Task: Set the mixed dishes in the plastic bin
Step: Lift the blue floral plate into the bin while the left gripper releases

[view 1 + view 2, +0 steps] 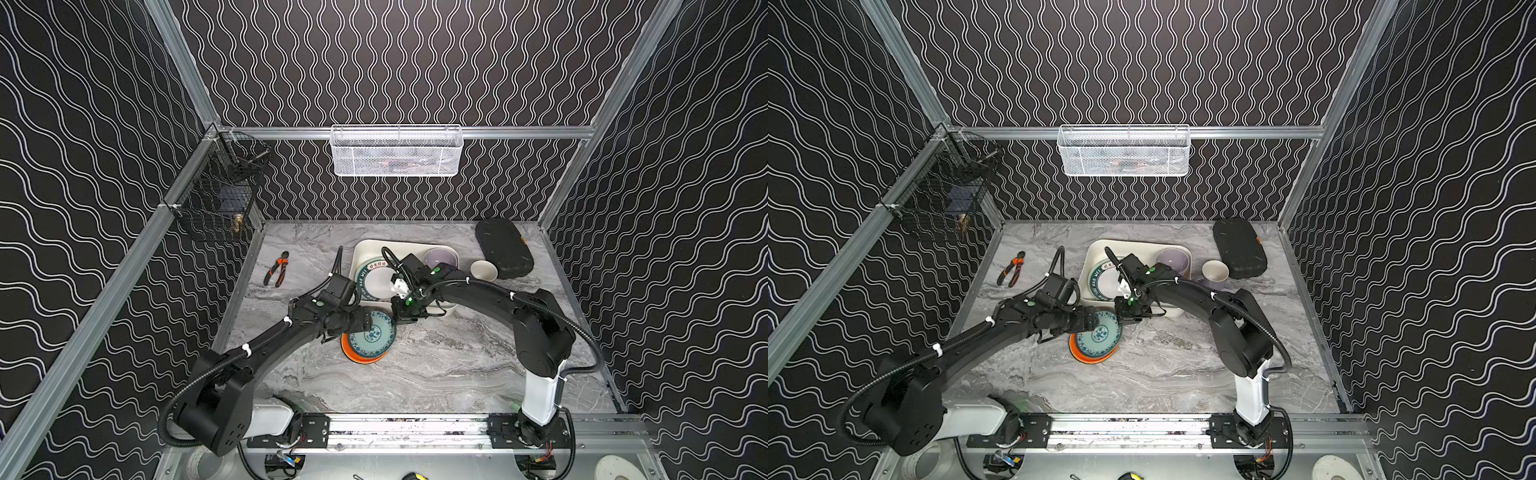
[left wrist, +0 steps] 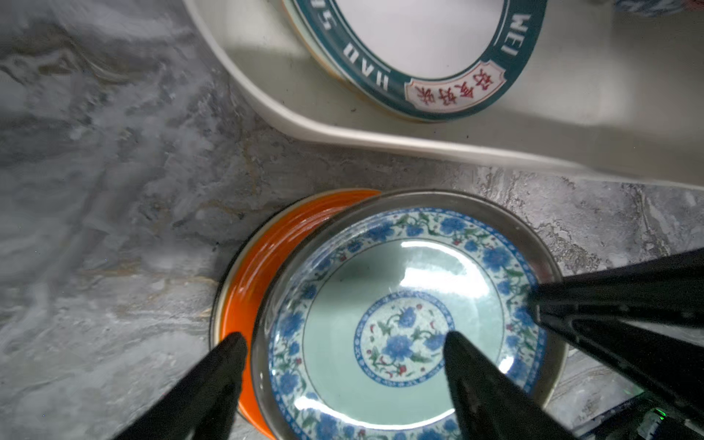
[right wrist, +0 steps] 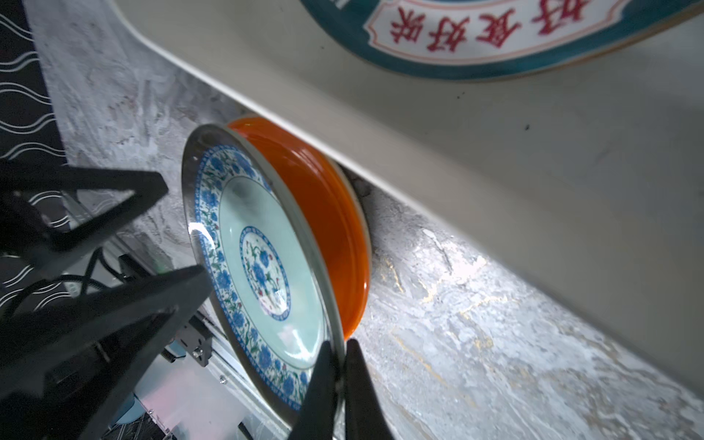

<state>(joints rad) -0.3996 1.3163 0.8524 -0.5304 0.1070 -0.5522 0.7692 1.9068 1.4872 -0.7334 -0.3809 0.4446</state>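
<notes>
Just in front of the plastic bin (image 1: 361, 247): teal floral plate (image 1: 374, 336) held up over the orange plate (image 1: 353, 358), offset, the orange one on the marble tabletop (image 1: 436, 365).
Right gripper (image 3: 337, 348): pinched tight on the teal floral plate's rim.
Left gripper (image 2: 344, 337): spread wide, one finger outside that rim, one over the plate's well.
Inside the bin: green-lettered white plate (image 1: 376, 280), lavender bowl (image 1: 439, 257).

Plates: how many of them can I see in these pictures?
3. A green-rimmed white plate lies in the bin; a floral mint plate, gripped at its rim by the right gripper, is held up over an orange plate on the table. More may hide underneath.
</notes>
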